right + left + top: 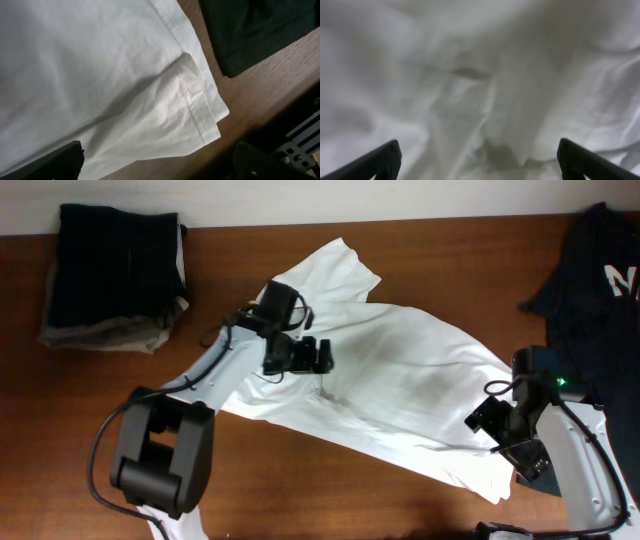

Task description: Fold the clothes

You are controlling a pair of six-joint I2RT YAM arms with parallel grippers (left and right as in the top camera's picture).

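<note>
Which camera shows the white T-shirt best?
The overhead camera. It shows nearly the whole T-shirt spread out on the table. The left wrist camera sees only blurry wrinkles close up, and the right wrist camera sees just one hemmed corner.

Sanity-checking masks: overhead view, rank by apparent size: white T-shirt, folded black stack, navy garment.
1. Wrinkled white cotton T-shirt.
2/3. Folded black fabric stack and dark navy printed garment: look alike, garment cropped.

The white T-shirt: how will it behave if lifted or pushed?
Probably floppy: the white T-shirt lies in soft wrinkles, so a pinched spot would likely lift alone. Likely light: its thin hem corner is folded over. A push would probably bunch it, not slide it.
</note>
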